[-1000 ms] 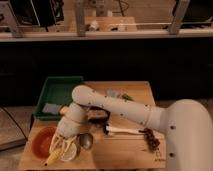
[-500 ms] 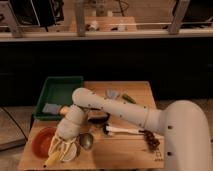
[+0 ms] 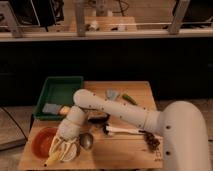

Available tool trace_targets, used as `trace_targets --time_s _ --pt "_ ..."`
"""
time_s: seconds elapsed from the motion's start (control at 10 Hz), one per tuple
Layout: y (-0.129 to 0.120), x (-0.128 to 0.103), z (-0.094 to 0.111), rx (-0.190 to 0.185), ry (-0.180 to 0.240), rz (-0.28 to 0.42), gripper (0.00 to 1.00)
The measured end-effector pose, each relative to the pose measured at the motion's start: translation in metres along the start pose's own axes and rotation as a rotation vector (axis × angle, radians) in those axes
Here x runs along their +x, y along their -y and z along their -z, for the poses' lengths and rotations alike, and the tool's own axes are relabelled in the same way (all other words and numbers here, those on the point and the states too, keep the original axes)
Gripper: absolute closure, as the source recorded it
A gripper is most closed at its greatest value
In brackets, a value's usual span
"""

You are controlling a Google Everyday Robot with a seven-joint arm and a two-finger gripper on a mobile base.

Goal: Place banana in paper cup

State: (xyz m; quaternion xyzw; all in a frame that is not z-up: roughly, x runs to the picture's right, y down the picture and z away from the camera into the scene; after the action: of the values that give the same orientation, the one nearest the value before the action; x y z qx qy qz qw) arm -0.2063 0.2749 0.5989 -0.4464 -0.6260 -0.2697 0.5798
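My gripper (image 3: 62, 149) hangs at the front left of the wooden table, just right of the orange bowl. It is shut on the banana (image 3: 53, 159), whose yellow end sticks out low and to the left. The pale paper cup (image 3: 74, 154) sits directly beneath the gripper; only part of its rim shows. The banana lies partly inside the cup's rim, with its end over the left edge.
An orange bowl (image 3: 42, 142) stands left of the cup, and a small grey metal cup (image 3: 86, 141) right of it. A green tray (image 3: 61, 93) holds a sponge at the back left. A white utensil (image 3: 122, 131), a green item (image 3: 129, 99) and dark bits lie to the right.
The gripper with the banana has shifted slightly left and down over the paper cup. The rest of the table is unchanged.
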Motion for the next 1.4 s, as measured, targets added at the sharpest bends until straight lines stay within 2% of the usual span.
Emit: trace_targets --time_s 0.3,0.9,1.1,1.4 --pt "-0.001 0.006 0.002 0.011 -0.003 -0.025 0.97" --pt "-0.007 0.012 0.006 0.040 -0.006 -0.049 0.36" --pt "-0.008 0.013 0.008 0.046 -0.010 -0.050 0.21" --pt "-0.008 0.013 0.016 0.061 -0.022 -0.050 0.20"
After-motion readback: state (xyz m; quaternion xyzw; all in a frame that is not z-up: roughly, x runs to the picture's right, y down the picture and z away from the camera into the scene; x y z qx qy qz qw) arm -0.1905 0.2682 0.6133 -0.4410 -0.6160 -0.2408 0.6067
